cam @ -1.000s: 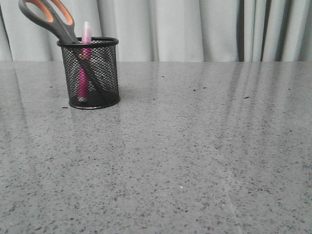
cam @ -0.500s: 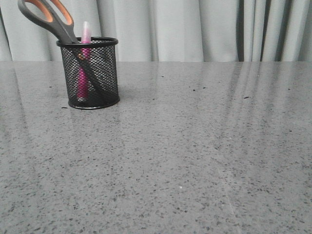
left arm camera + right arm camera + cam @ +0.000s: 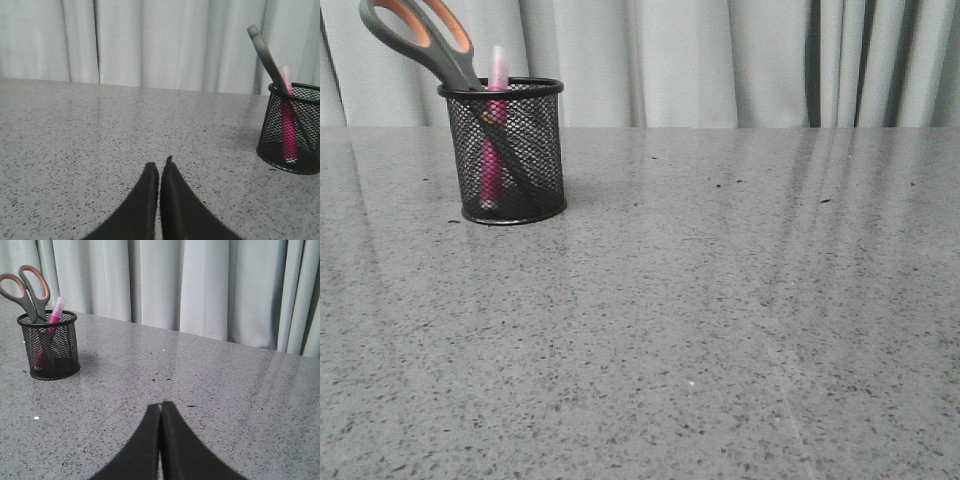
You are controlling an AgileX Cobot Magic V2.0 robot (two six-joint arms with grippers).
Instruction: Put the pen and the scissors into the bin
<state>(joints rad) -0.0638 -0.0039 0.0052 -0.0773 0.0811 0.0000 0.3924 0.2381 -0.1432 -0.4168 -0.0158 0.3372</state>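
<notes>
The black mesh bin (image 3: 505, 150) stands upright at the far left of the grey table. The pink pen (image 3: 494, 140) stands inside it, whitish cap above the rim. The scissors (image 3: 420, 38) stand in it blades down, grey and orange handles leaning left over the rim. The bin also shows in the left wrist view (image 3: 291, 131) and the right wrist view (image 3: 49, 345), with the pen (image 3: 52, 322) and the scissors (image 3: 27, 290) in it. My left gripper (image 3: 160, 167) is shut and empty over bare table, well away from the bin. My right gripper (image 3: 161, 406) is shut and empty, far from the bin.
A pale grey curtain (image 3: 720, 60) hangs behind the table's far edge. The speckled grey table (image 3: 700, 330) stretches wide to the right and in front of the bin. Neither arm shows in the front view.
</notes>
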